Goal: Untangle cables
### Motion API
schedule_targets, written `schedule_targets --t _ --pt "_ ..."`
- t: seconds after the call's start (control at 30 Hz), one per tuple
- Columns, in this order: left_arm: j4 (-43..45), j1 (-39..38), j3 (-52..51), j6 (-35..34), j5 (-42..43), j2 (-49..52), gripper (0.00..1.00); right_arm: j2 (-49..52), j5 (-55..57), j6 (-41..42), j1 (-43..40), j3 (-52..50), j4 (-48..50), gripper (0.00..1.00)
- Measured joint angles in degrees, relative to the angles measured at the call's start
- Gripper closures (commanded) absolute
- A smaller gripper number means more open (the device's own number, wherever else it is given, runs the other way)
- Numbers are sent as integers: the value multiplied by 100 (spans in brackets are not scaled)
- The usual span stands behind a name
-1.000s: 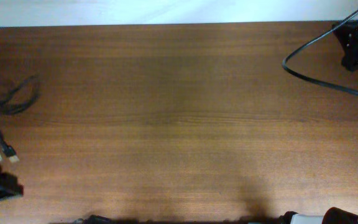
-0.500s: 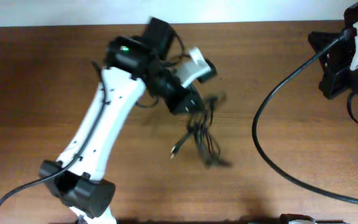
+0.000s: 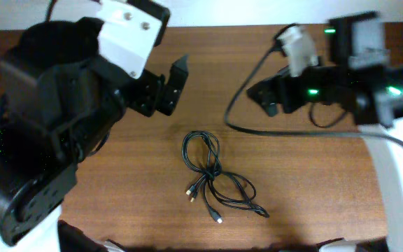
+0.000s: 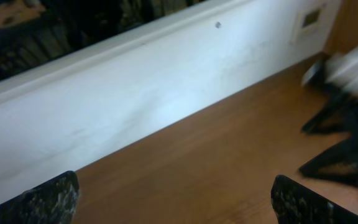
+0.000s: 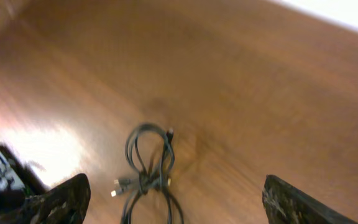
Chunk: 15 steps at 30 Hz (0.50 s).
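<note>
Now: tangle mid-worktop, both jaws empty

Overhead: the cables (image 3: pixel 212 178) lie in one knotted bunch of loops near the middle of the worktop (image 3: pixel 327 203). Their plug ends trail toward the lower edge of frame. At left the left arm (image 3: pixel 68 119) fills the view, and the right arm (image 3: pixel 341 87) sits at upper right. Both are apart from the bunch.

Left wrist: left jaws spread wide, nothing between them. A white wall (image 4: pixel 135 93) and wood lie ahead, with the right arm blurred at the right edge.

Right wrist: right jaws spread wide, holding nothing. The cables rest on the wood below, framed between the two fingertips (image 5: pixel 55 202), untouched.
</note>
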Motion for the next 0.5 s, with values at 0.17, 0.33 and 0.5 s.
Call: schedule_targets --t 0.17,0.33,0.5 --pt "-153 0 0 -24 -372 -83 1 1631 321 -2232 905 -629 138 19" --pt "-389 0 -2 -26 -953 -83 1 2743 293 -2876 1574 -638 308 33" --pt "-546 0 -4 -24 -1010 -83 1 3241 295 -2927 1609 -671 354 50"
